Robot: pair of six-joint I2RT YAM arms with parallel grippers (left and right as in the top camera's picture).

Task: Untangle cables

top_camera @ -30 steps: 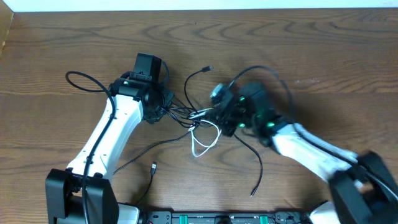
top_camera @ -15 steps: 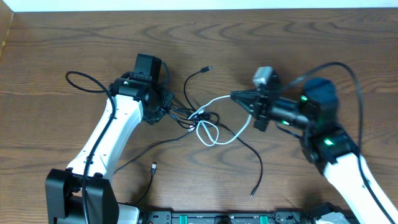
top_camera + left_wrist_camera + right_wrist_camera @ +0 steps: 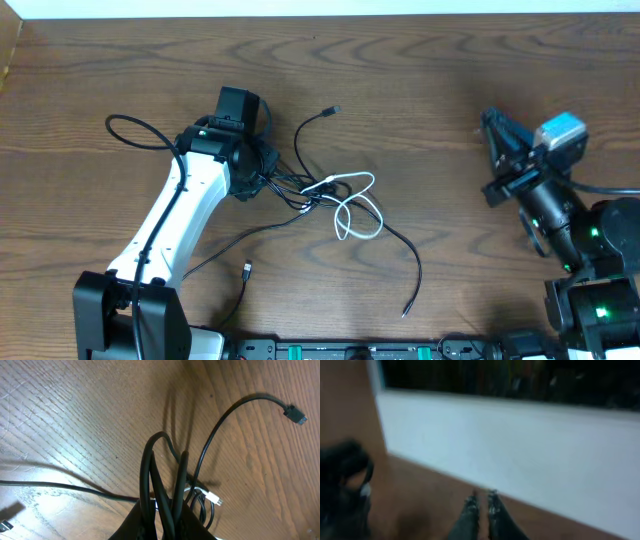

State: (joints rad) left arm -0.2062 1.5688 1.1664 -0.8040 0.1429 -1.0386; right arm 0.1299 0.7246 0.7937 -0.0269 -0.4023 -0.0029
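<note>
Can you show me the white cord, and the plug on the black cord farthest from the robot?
white cord [image 3: 350, 178], overhead view, on its upper arc.
plug [image 3: 335, 109], overhead view, on the plug's small dark body.

**One camera overhead, two on the wrists, each facing its own way**

The overhead camera looks straight down from well above the table [image 3: 420, 90]. The arm bases are at the near edge and a white wall [image 3: 320, 8] runs along the far edge. The left wrist camera sits very near the wood. It looks down past the left gripper [image 3: 155, 522] at the cables [image 3: 170, 475], a bundle the overhead view shares. The right wrist camera, blurred, faces roughly level past the right gripper [image 3: 481, 505]. It shares only tabletop and white wall with the overhead view.
</note>
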